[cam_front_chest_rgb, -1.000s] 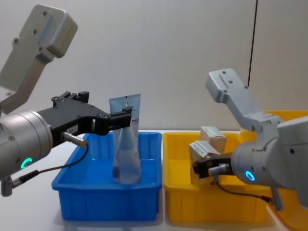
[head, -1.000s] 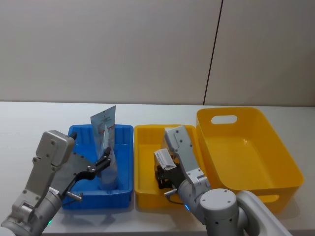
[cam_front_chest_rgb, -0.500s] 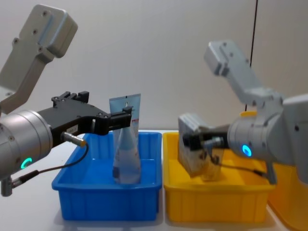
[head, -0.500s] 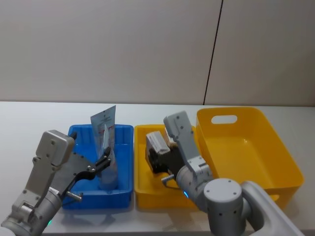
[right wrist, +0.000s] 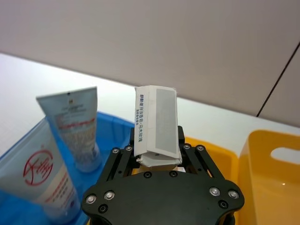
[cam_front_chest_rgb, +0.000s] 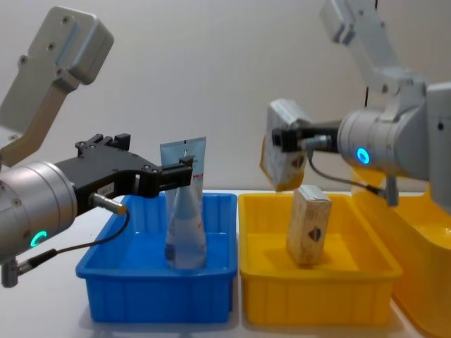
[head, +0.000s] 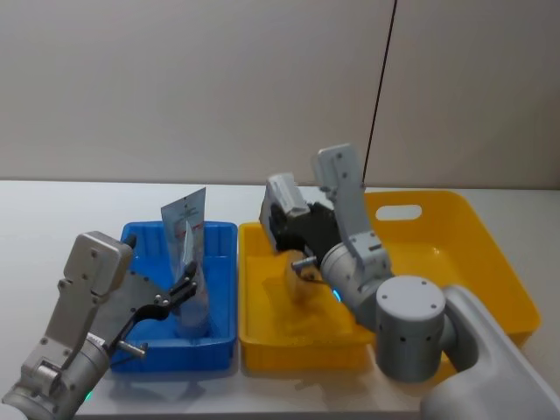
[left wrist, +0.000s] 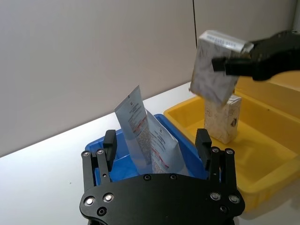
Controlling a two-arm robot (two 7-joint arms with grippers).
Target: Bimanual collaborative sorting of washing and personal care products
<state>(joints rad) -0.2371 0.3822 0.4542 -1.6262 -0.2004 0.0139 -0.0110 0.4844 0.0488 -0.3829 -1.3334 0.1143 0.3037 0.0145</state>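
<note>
Two pale-blue squeeze tubes (head: 186, 254) stand in the blue tray (head: 223, 241); the wider one (right wrist: 40, 180) has a red logo, the narrower one (right wrist: 72, 124) leans behind it. My left gripper (head: 185, 289) hovers open at the tubes, its fingertips (cam_front_chest_rgb: 187, 167) beside the upper part of a tube (cam_front_chest_rgb: 185, 211), not closed on it. My right gripper (cam_front_chest_rgb: 289, 139) is shut on a cream box (cam_front_chest_rgb: 280, 153), held high above the yellow tray (cam_front_chest_rgb: 310, 296). A second cream box (cam_front_chest_rgb: 309, 225) with a dark diamond mark stands in that tray.
A large yellow handled basket (head: 455, 262) sits to the right of the yellow tray, touching it. The white table (head: 61, 210) stretches left of and behind the trays. A grey wall rises behind the table.
My right gripper has lifted the cream box up out of the yellow tray and away from the second box. The left arm and the tubes have not moved.
</note>
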